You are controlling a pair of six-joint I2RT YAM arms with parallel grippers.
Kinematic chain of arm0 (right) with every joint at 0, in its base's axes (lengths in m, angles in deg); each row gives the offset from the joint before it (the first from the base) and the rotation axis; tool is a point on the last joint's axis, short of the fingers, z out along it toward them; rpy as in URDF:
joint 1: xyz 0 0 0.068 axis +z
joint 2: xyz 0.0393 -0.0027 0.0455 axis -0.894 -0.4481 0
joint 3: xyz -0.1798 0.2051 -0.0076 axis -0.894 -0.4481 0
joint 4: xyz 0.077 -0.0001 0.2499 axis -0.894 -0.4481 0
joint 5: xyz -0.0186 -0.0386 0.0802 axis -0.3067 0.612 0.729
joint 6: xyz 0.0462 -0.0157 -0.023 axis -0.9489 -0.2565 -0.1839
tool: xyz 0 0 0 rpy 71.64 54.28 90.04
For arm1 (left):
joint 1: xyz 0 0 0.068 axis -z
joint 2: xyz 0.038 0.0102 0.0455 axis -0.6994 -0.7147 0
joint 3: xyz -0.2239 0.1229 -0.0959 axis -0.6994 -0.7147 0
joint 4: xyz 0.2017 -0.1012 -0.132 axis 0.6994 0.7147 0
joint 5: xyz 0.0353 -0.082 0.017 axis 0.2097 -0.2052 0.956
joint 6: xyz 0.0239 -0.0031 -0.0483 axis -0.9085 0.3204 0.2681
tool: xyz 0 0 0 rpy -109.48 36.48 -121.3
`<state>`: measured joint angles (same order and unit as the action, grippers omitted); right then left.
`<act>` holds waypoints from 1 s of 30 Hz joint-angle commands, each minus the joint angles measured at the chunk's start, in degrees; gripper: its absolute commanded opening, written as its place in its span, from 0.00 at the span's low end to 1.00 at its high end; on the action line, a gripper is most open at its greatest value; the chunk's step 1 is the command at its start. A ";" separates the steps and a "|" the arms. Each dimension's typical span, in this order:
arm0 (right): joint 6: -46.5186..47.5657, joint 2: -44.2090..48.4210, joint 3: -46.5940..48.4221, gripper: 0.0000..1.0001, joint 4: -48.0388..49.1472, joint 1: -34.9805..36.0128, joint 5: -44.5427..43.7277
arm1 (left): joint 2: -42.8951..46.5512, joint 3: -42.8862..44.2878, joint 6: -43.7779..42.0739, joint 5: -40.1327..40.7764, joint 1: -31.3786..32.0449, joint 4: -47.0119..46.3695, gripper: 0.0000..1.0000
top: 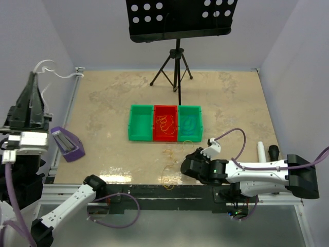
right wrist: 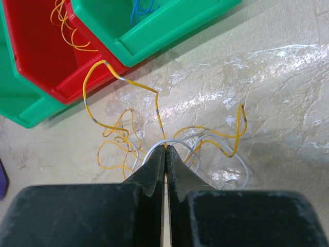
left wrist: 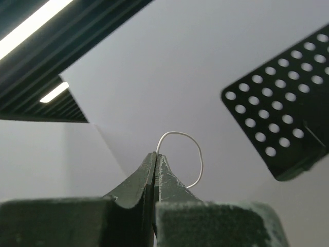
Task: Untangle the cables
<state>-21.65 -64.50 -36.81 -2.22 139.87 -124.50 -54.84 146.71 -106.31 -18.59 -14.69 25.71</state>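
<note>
Over the beige table (top: pixel 103 108), your right gripper (right wrist: pixel 165 150) pinches tight the yellow cable (right wrist: pixel 141 86), left gripper (left wrist: pixel 155 154) a white cable (left wrist: pixel 177 133); draw them apart.

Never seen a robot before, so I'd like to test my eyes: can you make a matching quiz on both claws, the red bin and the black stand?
1 left claw
2 right claw
3 red bin
4 black stand

A yellow loops inside
B shut on white cable, raised high
C far side of table
D shut on yellow cable, low over table

Pairs: 1-B, 2-D, 3-A, 4-C
</note>
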 commanded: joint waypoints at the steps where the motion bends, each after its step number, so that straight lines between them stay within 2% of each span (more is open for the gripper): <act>1: 1.65 2.37 0.61 0.00 0.65 0.06 -3.09 | -1.18 -0.72 3.97 -12.83 0.19 13.96 0.00; 8: 7.81 5.01 0.43 0.00 5.22 0.24 -3.35 | -1.61 -12.32 11.79 -18.30 0.19 14.15 0.00; 16: 7.03 6.51 -0.88 0.00 4.53 0.68 -2.65 | -6.27 -23.66 12.42 -21.47 0.19 6.95 0.00; 21: 5.36 8.00 -2.99 0.00 4.26 0.77 -1.60 | -9.52 -25.60 12.41 -20.33 0.19 0.99 0.00; 27: 5.36 9.06 -4.14 0.00 4.09 0.86 -1.15 | -11.19 -27.88 11.80 -20.16 0.19 -1.93 0.00; 30: 5.62 9.41 -4.14 0.00 4.52 0.77 -1.16 | -11.72 -30.25 10.84 -17.18 0.19 -4.65 0.00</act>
<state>-15.00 -56.40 -40.79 2.00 140.37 -124.39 -65.94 119.02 -95.49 -38.02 -14.69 28.24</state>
